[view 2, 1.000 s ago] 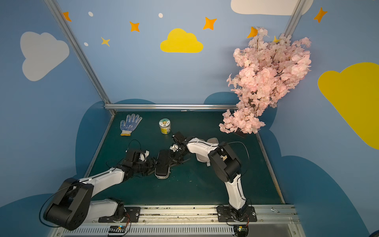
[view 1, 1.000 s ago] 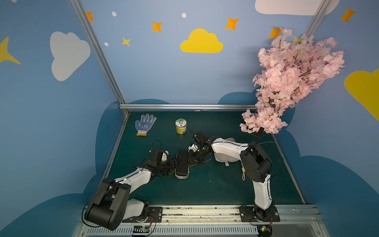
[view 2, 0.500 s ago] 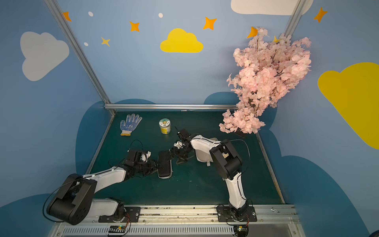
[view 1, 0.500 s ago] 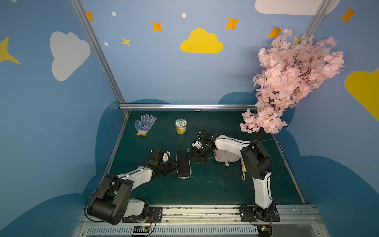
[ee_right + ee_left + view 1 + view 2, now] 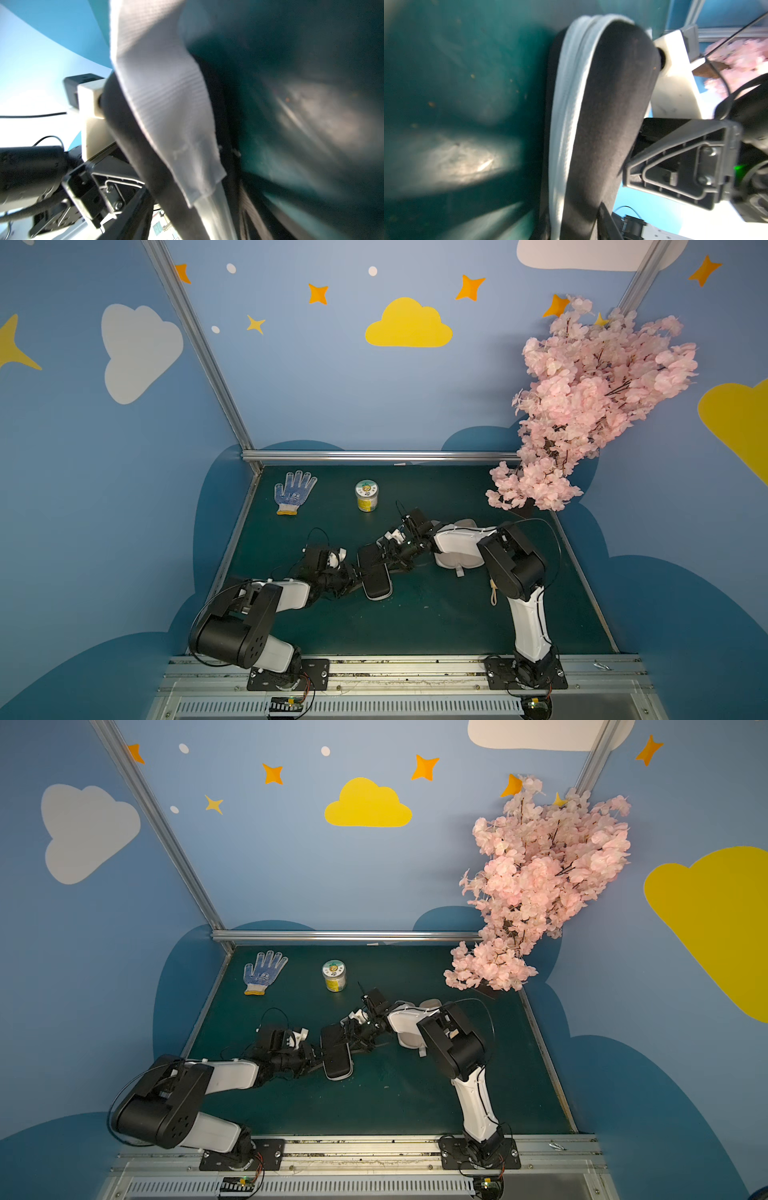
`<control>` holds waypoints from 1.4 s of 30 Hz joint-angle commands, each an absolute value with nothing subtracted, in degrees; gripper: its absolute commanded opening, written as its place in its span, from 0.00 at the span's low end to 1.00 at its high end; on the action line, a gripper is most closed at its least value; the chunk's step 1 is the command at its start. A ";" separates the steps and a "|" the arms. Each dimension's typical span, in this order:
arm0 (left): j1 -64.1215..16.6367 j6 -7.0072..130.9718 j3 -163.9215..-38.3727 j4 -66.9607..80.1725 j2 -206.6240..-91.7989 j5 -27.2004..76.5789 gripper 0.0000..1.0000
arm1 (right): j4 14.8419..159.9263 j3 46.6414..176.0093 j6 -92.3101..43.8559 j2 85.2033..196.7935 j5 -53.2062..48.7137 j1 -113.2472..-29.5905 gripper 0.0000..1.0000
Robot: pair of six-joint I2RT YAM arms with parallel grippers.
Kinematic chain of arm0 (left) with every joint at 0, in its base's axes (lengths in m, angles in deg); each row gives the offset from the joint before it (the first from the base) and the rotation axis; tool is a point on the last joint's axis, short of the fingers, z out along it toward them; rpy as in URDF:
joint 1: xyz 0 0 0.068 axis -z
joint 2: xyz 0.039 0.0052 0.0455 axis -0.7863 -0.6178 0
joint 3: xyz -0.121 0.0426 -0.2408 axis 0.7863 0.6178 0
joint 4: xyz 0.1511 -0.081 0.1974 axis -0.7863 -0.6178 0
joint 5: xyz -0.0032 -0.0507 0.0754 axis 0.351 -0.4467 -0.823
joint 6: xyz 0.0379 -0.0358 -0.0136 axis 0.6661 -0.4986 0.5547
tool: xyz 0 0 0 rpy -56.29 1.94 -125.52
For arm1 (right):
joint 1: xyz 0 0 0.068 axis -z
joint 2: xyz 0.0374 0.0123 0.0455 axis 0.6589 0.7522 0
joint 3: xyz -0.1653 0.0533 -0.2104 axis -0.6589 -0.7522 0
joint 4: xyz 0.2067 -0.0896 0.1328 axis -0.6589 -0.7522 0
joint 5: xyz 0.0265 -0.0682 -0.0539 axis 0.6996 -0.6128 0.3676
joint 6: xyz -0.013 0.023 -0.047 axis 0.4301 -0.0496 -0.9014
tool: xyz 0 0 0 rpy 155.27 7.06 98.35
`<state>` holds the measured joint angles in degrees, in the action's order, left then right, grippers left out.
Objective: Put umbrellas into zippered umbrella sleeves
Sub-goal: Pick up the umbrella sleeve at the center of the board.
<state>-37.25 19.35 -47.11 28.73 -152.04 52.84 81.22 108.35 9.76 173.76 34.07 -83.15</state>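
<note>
top views sharp but dim; wrist views blurred, with glare patches.

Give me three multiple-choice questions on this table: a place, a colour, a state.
1. The glove lies: A by the near rail; B in the mat's far left corner; C under the blossoms.
2. The mid-mat sleeve's shell is: A black; B red; C yellow.
3. That sleeve is: A spread open; B lying, halves together; C standing on end.
B, it sits by the back corner post; A, dark shell in both top views; B, the left wrist view shows its zip band edges meeting.
</note>
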 commanded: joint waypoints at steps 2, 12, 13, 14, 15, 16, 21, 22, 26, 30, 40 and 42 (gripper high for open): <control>-35.14 14.84 -44.67 26.45 -154.73 52.29 0.27 | 98.00 109.01 14.01 173.42 42.38 -86.75 0.54; -39.35 20.55 -47.50 16.09 -146.89 52.60 0.38 | 95.65 106.55 12.22 171.81 40.90 -86.37 0.09; -39.81 20.72 -47.64 15.09 -145.63 52.63 0.44 | 95.68 105.71 12.37 171.18 40.49 -86.01 0.05; -40.12 20.48 -47.30 14.73 -144.07 52.48 0.49 | 96.94 104.53 13.40 170.60 40.36 -85.49 0.02; -40.38 19.99 -46.80 14.65 -142.36 52.17 0.53 | 98.72 103.38 14.97 170.19 40.42 -84.92 0.00; -40.62 19.11 -46.30 14.32 -140.25 51.57 0.58 | 101.61 101.85 17.40 169.76 40.60 -84.25 0.00; -40.78 18.82 -44.55 8.86 -132.68 45.70 0.75 | 107.31 99.47 22.85 168.77 40.82 -83.46 0.00; -40.86 17.93 -43.57 10.71 -132.33 45.20 0.77 | 108.23 99.37 23.78 168.83 40.93 -83.44 0.00; -40.28 15.58 -42.67 16.91 -132.98 46.61 0.82 | 118.62 97.12 32.35 169.87 41.05 -83.07 0.00; -40.16 15.68 -42.58 14.30 -128.95 45.14 0.83 | 129.89 95.23 40.99 169.91 40.28 -82.26 0.00; -38.97 10.71 -45.62 25.01 -129.29 46.54 0.76 | 116.62 99.86 37.73 164.49 39.74 -83.52 0.00; -38.76 9.66 -47.00 26.62 -130.07 46.75 0.76 | 113.93 100.68 36.74 163.57 39.23 -83.72 0.00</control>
